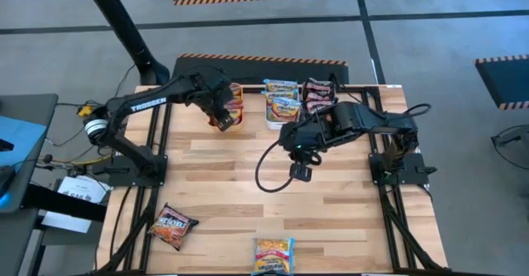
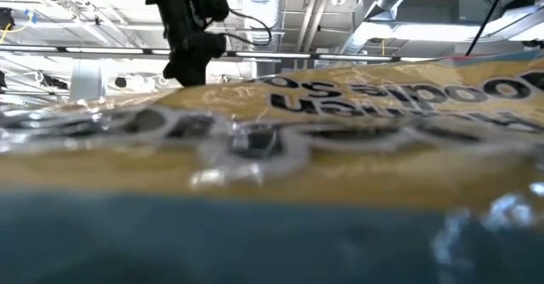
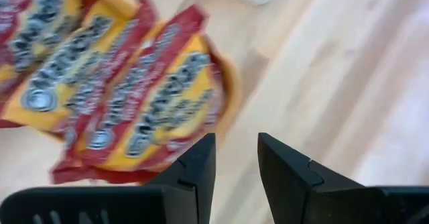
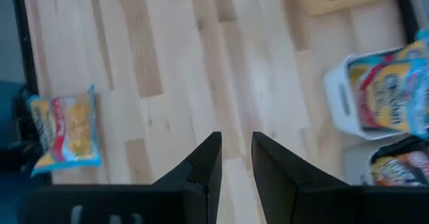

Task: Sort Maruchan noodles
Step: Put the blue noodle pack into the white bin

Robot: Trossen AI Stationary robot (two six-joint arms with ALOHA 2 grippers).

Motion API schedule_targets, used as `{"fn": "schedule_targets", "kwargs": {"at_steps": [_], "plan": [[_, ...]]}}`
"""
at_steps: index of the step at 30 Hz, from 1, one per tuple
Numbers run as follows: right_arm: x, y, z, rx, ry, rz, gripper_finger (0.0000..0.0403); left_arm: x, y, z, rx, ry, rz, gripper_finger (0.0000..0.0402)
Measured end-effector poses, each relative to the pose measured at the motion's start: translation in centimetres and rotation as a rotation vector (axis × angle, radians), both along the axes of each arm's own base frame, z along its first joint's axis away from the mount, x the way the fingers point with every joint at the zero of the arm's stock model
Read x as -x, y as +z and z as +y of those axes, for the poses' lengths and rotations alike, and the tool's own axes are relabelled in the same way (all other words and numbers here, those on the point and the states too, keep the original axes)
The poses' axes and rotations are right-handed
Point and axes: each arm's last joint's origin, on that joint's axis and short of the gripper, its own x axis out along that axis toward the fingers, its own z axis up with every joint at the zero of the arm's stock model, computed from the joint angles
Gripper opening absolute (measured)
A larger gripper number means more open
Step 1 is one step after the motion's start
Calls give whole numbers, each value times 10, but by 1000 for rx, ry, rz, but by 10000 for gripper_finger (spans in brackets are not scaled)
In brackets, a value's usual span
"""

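At the near edge of the table (image 1: 248, 202), a blue-and-yellow packet (image 1: 273, 256) lies flat and alone; it presses so close against the low camera that its wrapper fills most of that view. Just to its left, near the front left corner, an orange-red packet (image 1: 172, 226) lies tilted on the wood. Both are well apart from either arm.

Farther in, over the bare middle of the table, the right gripper (image 1: 299, 172) hangs with nothing between its fingers (image 4: 204, 170); they stand a narrow gap apart, and only plain wood shows in that gap. In the right wrist view the blue-and-yellow packet sits far off by the table's edge, while the bins lie to the other side.

At the far edge stand three bins in a row. The orange bin (image 1: 240, 115) holds orange-red packets (image 3: 154, 96), and the left gripper (image 1: 221, 119) is just beside its near rim; its fingers (image 3: 198, 170) are parted slightly and empty, with the bin's contents close ahead of them. The white bin (image 1: 269, 121) in the middle holds blue-and-yellow packets (image 1: 282, 98). The grey bin (image 4: 358, 163) beside it holds dark maroon packets (image 1: 318, 93), partly hidden under the right arm.
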Motion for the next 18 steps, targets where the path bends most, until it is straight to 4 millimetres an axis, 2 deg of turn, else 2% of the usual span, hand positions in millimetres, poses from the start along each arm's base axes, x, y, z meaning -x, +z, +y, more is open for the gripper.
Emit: {"fn": "schedule_targets", "kwargs": {"at_steps": [5, 18], "plan": [[2, 1, 8, -110, 79, 15, 108, 7, 17, -13, 88, -44, -120, 98], [11, -4, 49, -100, 235, 41, 108, 1, 39, -71, 155, -229, -219, 98]]}}
